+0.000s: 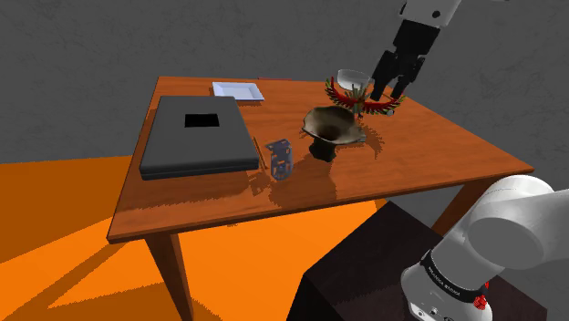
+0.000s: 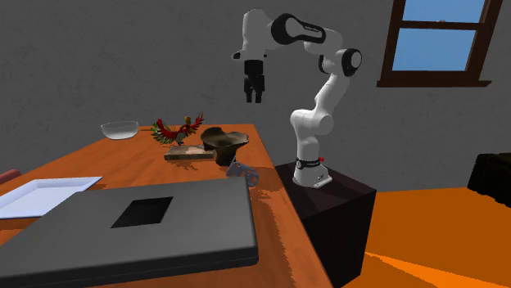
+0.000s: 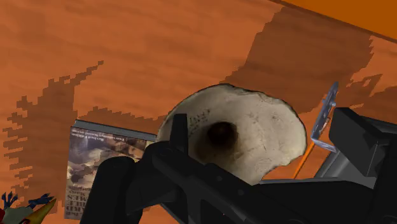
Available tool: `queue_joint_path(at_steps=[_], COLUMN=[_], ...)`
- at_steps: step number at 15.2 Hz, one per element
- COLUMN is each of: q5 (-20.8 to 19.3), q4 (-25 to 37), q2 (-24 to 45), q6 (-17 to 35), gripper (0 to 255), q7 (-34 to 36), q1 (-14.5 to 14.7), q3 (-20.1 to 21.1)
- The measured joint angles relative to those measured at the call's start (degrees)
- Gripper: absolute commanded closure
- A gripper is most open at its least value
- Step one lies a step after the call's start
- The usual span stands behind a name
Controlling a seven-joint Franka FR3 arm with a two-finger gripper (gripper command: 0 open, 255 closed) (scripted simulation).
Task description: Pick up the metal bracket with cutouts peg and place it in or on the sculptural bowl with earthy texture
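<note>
Brown bowl [image 1: 328, 123] empty; bracket [image 1: 280, 158] upright beside it; gripper [image 1: 389, 91] parted, holding nothing.

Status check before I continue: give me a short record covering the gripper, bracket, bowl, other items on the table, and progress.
gripper: open, holding nothing, high above the table
bracket: blue-grey, standing on the table beside the bowl, not held
bowl: brown, upright, nothing inside
other items: dark flat box, white tray, glass bowl, red-winged bird figure
progress: bracket not yet picked up
</note>
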Motion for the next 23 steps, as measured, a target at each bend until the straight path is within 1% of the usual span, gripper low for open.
queue_joint_path(at_steps=[1,3,6,9,11,14,17,19,21,23], q5=[0.0,0.5,1.4,2.1,2.2,1.5,-0.4,-2.7,-5.9,-10.6], q4=[0.0,-1.3,-4.0,-5.1,-5.9,-5.0,-3.3,-2.0,0.2,3.9], q2=[0.0,-0.4,0.2,2.0,4.0,8.4,14.0,17.8,22.7,29.1], q6=[0.0,1.4,5.7,9.3,12.5,16.0,19.4,21.2,22.5,22.7], gripper=[0,0,0,0,0,0,0,0,0,0], q7=[0.0,3.3,11.0,19.5,25.3,34.3,44.1,50.6,58.0,66.0], q1=[0.0,-0.1,-0.6,-1.2,-1.9,-3.5,-5.8,-7.7,-9.9,-12.6], q3=[0.0,2.4,7.7,13.7,17.6,23.8,30.4,34.3,38.8,43.2])
